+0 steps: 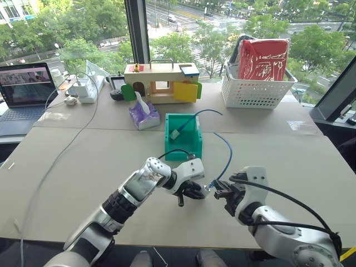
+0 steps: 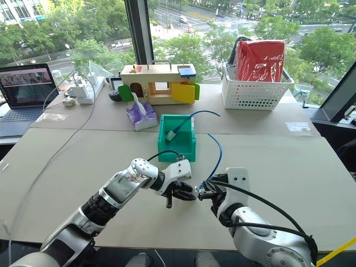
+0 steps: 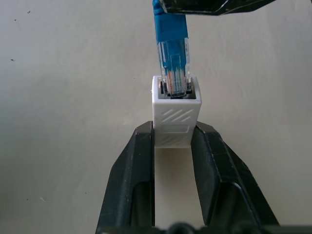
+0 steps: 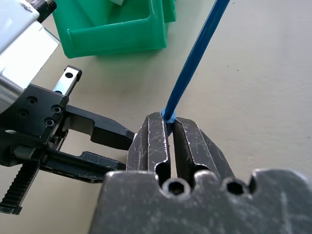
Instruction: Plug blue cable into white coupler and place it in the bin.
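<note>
My left tool (image 3: 173,139) pinches the white coupler (image 3: 175,117) between its two black fingers, above the worktop (image 1: 83,161). My right tool (image 4: 168,127) is pressed together on the blue cable (image 4: 192,63) just behind its clear plug (image 3: 174,73), whose tip sits in the coupler's socket. The cable arcs away over the worktop, where its far end lies outside the bin.

Bright-blue cable (image 3: 169,24), white diagonally hatched coupler (image 3: 175,119), teal-green bin (image 1: 182,135), red bag (image 1: 262,59) in white lattice basket (image 1: 253,92).
</note>
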Controlling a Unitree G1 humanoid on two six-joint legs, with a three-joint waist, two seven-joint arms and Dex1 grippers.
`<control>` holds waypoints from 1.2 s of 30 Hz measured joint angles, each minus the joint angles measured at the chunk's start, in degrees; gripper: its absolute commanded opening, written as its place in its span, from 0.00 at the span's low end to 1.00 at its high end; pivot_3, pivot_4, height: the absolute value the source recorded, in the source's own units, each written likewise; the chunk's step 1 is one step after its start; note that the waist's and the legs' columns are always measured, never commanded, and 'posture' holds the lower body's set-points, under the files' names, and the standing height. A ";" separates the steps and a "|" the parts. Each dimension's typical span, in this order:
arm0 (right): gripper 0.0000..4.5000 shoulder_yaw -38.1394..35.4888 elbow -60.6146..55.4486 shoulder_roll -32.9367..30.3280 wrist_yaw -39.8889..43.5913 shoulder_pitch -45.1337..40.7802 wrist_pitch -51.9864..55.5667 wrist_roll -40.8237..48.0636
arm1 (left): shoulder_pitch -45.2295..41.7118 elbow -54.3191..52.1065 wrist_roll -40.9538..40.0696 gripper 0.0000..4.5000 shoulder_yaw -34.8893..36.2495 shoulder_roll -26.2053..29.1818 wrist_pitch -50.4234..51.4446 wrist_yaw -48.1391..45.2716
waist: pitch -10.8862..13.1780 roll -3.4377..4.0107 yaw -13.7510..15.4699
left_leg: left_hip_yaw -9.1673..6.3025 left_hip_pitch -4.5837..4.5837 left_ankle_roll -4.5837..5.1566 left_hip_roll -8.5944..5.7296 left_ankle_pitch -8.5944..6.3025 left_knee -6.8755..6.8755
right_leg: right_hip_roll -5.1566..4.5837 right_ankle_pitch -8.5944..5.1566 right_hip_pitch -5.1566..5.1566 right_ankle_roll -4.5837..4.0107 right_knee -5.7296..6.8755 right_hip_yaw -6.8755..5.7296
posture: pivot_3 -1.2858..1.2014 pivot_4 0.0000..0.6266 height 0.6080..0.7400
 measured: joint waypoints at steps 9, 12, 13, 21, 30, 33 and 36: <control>0.00 0.01 -1.82 0.98 -4.08 2.14 0.02 1.34 | -0.22 -4.65 0.99 0.13 -2.46 0.51 4.68 3.40 | -0.23 -0.01 0.02 | 0.00 0.06 0.00 0.00 0.00 -0.07 | 0.00 -0.12 0.04 -0.01 -0.03 0.00 | 0.52 0.24 1.00; 0.00 0.12 -2.23 1.00 -4.96 2.44 0.02 2.06 | 0.02 -5.69 0.90 0.13 -2.65 0.76 5.58 4.08 | -0.24 -0.02 0.00 | 0.00 0.09 0.00 0.00 0.00 -0.12 | 0.00 -0.15 0.03 -0.03 -0.03 0.00 | 0.52 0.24 1.00; 0.00 0.13 -2.26 0.97 -5.15 2.47 0.02 2.37 | 0.06 -6.01 0.88 0.13 -2.66 0.80 6.01 4.17 | -0.25 -0.03 -0.02 | 0.00 0.10 0.00 0.00 0.00 -0.13 | 0.00 -0.17 0.03 -0.04 -0.03 0.00 | 0.52 0.24 1.00; 0.00 1.09 -2.41 1.01 -5.90 1.16 -0.01 5.70 | 0.17 -7.50 0.08 0.13 -3.23 1.53 7.18 4.70 | -0.27 -0.04 -0.09 | 0.00 0.16 0.01 0.02 -0.01 -0.24 | 0.00 -0.29 0.03 -0.11 -0.01 -0.02 | 0.52 0.24 1.00; 0.00 2.06 -1.83 0.31 -6.11 -0.45 0.69 5.75 | 0.14 -7.79 -0.49 0.13 -3.34 1.94 7.56 5.00 | -0.29 -0.09 -0.18 | 0.00 0.19 0.02 0.02 -0.03 -0.26 | 0.01 -0.32 0.03 -0.13 -0.02 -0.02 | 0.52 0.24 1.00; 0.00 2.15 -1.51 0.62 -6.06 -0.36 0.69 5.85 | 0.14 -8.01 -0.83 0.13 -3.33 1.96 8.45 5.34 | -0.39 -0.17 -0.21 | 0.00 0.22 0.03 0.03 -0.03 -0.29 | 0.01 -0.34 0.04 -0.15 -0.02 -0.02 | 0.52 0.24 1.00; 0.00 2.18 -1.29 -0.01 -5.23 0.37 0.69 6.00 | 0.15 -8.03 -1.11 0.13 -3.38 2.02 8.57 5.43 | -0.46 -0.24 -0.21 | 0.00 0.23 0.03 0.03 -0.03 -0.31 | 0.01 -0.36 0.04 -0.16 -0.02 -0.02 | 0.52 0.24 1.00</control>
